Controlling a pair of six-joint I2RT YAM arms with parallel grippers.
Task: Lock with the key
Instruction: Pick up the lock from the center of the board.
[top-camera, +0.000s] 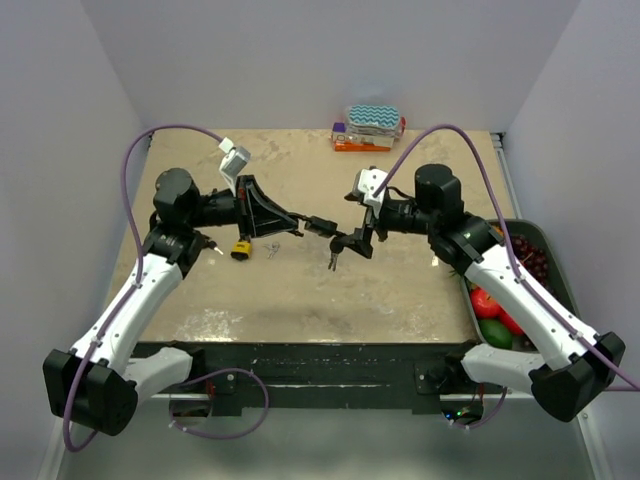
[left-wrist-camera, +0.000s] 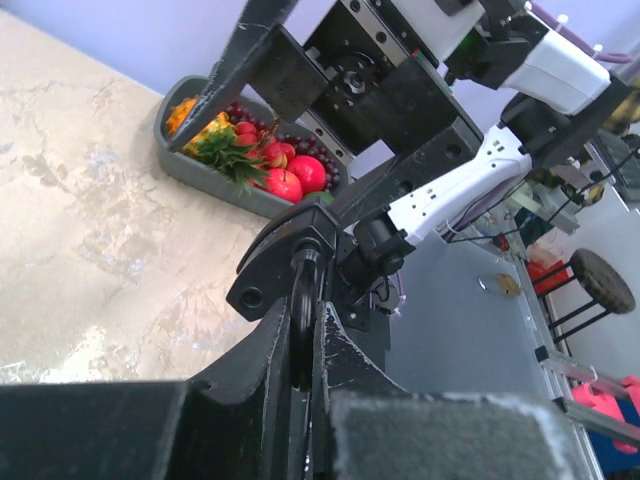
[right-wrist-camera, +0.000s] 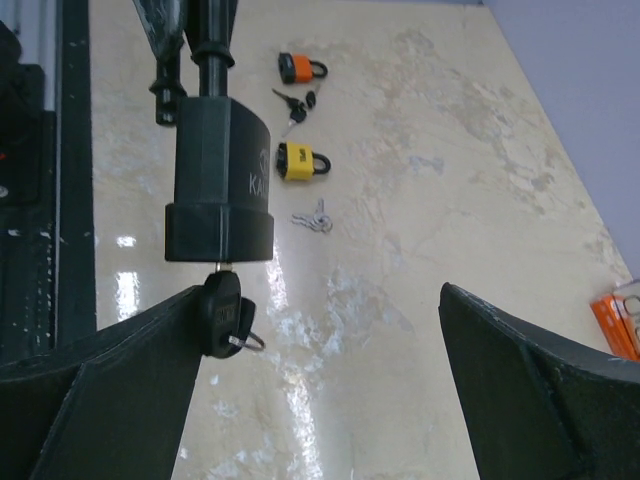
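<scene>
Right claw (right-wrist-camera: 320, 300) gapes wide, key (right-wrist-camera: 220, 312) hugging one finger below the black padlock (right-wrist-camera: 218, 180) that left claw (left-wrist-camera: 305, 335) pinches midair by its shackle (right-wrist-camera: 208, 45), so an off-centre squeeze could wrench the lock loose.

1. The black padlock (right-wrist-camera: 218, 180) has faint pale lettering; the key (right-wrist-camera: 222, 315) has a black head.
2. The yellow padlock (right-wrist-camera: 303, 161) and orange padlock (right-wrist-camera: 301, 68) have dark shackles.
3. The table (top-camera: 300, 300) is beige with pale marbling.
4. The packet (top-camera: 372, 115) has a teal-and-white zigzag.
5. The fruit (left-wrist-camera: 308, 172) is red, green, yellow-orange and dark purple.
</scene>
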